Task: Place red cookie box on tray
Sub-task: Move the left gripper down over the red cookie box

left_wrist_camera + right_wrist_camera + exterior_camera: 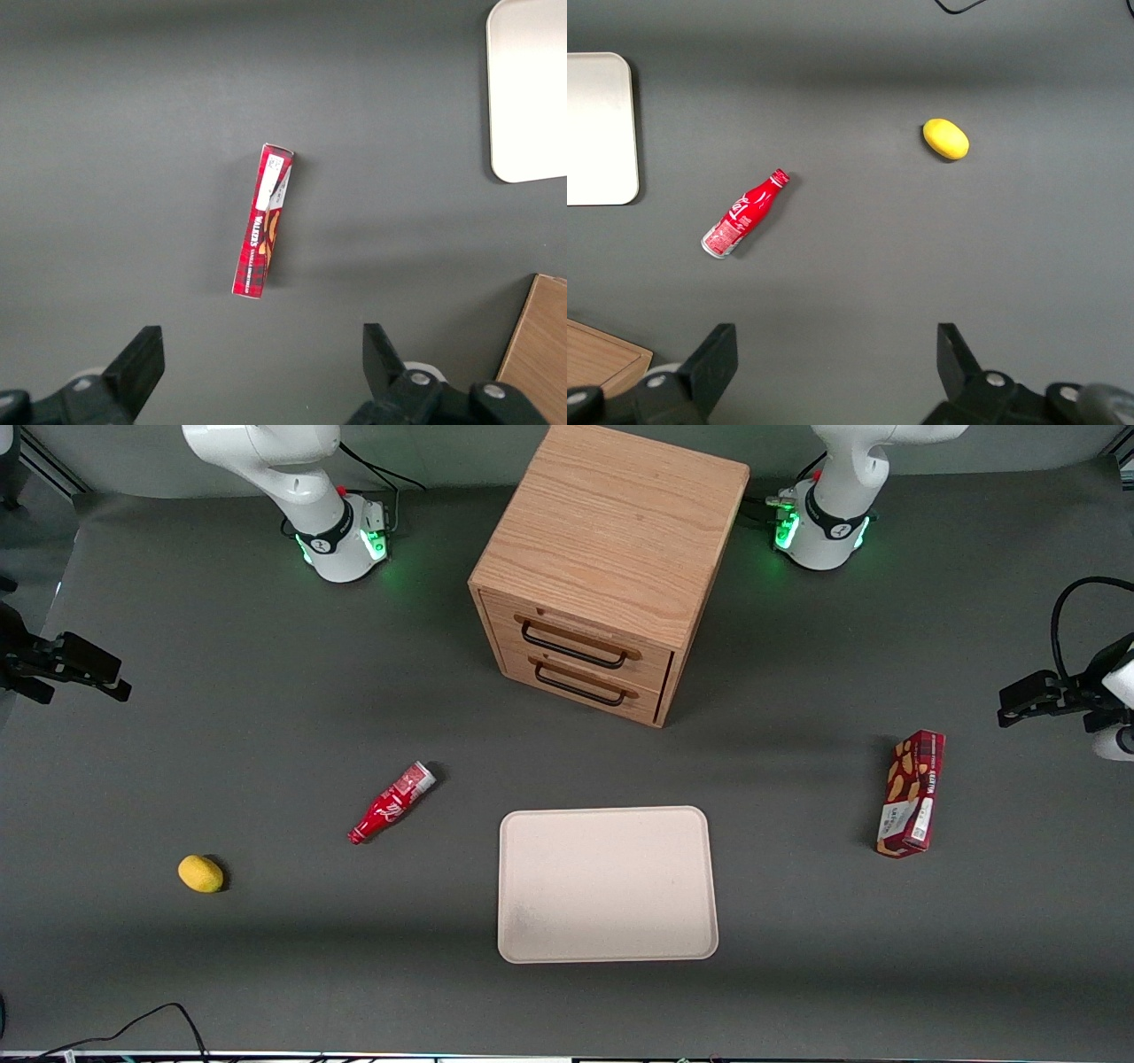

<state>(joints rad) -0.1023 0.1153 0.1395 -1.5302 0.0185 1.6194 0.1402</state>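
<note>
Approach was the step in hand: the gripper (261, 372) hung high above the surface (266, 957) toward the working arm's end, its fingers spread wide and holding nothing. The red cookie box (912, 794) lay flat on the surface under it, well apart from the tray (607, 883), with bare surface between the two. In the left wrist view the red cookie box (264, 221) sat roughly midway between the two fingers (137, 363) but slightly tilted against the line they would close along.

Doing it well probably meant turning the wrist a little so the fingers squared up with the box's long sides, then descending straight over its middle, not its ends, so it would not tip when raised. Being long, narrow cardboard, it likely wanted a firm but not crushing close across its narrow width. The tray was empty and much larger than the box, so the set-down seemed forgiving. The wooden drawer cabinet (602, 567), soda bottle (391, 803) and lemon (200, 873) all stood away from that path.
</note>
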